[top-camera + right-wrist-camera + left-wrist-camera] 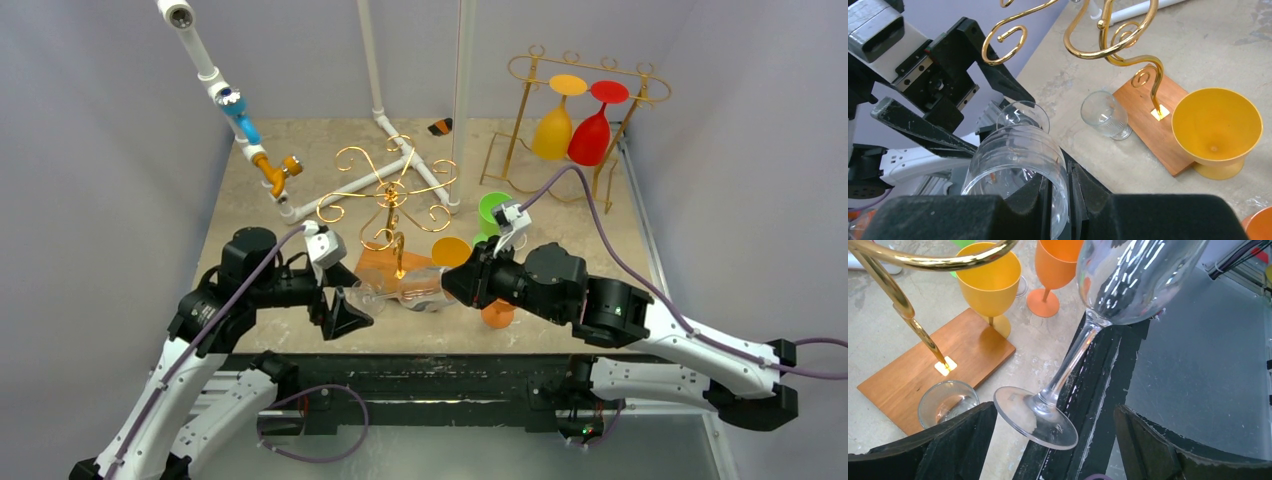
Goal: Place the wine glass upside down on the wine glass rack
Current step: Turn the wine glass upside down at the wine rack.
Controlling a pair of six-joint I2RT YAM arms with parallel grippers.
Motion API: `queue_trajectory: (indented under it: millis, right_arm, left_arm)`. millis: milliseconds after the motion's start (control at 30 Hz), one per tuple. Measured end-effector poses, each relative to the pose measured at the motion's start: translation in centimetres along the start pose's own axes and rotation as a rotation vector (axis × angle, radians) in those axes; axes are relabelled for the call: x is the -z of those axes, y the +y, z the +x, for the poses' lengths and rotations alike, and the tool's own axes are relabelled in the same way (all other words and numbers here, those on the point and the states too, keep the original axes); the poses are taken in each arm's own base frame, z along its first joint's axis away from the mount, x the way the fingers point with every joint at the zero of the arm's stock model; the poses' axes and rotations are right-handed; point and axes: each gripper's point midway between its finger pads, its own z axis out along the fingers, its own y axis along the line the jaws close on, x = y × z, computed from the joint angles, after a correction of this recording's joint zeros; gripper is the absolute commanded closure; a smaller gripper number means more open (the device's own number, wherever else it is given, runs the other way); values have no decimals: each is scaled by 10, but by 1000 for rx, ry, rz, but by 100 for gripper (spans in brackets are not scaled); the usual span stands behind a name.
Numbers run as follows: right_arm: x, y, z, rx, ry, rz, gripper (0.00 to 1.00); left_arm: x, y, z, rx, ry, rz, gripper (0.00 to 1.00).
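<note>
I count two gold racks: the scrolled rack (392,190) and the back rack (620,82). Clear glasses, three: the wine glass (1068,360), a small glass (947,401) and one more behind the near yellow and orange goblets. Coloured goblets, five: a near yellow goblet (451,251), a far yellow goblet (553,132), one orange goblet (497,315), one red goblet (590,138) and one green goblet (494,208).

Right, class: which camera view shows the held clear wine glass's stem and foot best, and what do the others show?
The left wrist view: the clear wine glass shows its whole stem and foot, close and sharp. The right wrist view shows mostly the bowl; the top view shows it small and faint.
</note>
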Motion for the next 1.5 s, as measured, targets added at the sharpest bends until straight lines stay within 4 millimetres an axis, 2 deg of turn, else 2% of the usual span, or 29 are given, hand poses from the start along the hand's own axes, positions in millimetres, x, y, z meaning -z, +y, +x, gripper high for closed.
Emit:
queue_trajectory:
  millis: [100, 167, 333, 433, 533, 633, 833, 867, 933, 1000, 1033, 1133, 1267, 1500]
  right_arm:
    - [-1, 2, -2, 11, -6, -6, 100]
    - [-1, 3, -5, 19, -13, -5, 100]
    - [1, 6, -13, 32, -36, -11, 100]
    - [1, 7, -15, 36, -43, -17, 100]
    - [0, 8, -16, 49, -48, -22, 100]
    - [-4, 7, -14, 78, -40, -19, 100]
    - [-9, 11, -1, 159, 10, -48, 98]
    - [-9, 12, -1, 161, 13, -54, 88]
    - [-10, 14, 0, 171, 17, -69, 50]
    - [-7, 21, 7, 157, 53, -110, 25]
    - [-4, 25, 11, 151, 71, -132, 17]
    - [1, 37, 22, 138, 125, -196, 8]
    - [10, 38, 25, 130, 146, -212, 5]
    - [32, 44, 11, 143, 168, -219, 1]
  left_arm:
    - [-2, 6, 0, 16, 9, -22, 6]
    - [-3, 10, -1, 25, 17, -36, 12]
    - [-5, 12, -2, 54, 26, -26, 48]
    - [-7, 8, -1, 83, 31, 9, 58]
    - [-8, 9, -1, 107, 36, 15, 75]
    - [-9, 14, -1, 143, 35, -6, 100]
    - [-8, 35, 1, 189, 58, -106, 100]
    - [-7, 36, 0, 171, 57, -118, 100]
    - [-3, 39, -4, 142, 51, -143, 100]
    - [2, 42, -11, 82, 26, -175, 100]
    - [5, 42, -16, 50, 10, -187, 100]
    - [14, 37, -31, -35, -28, -200, 100]
    - [22, 30, -42, -116, -47, -198, 100]
    - [34, 23, -52, -253, -31, -193, 100]
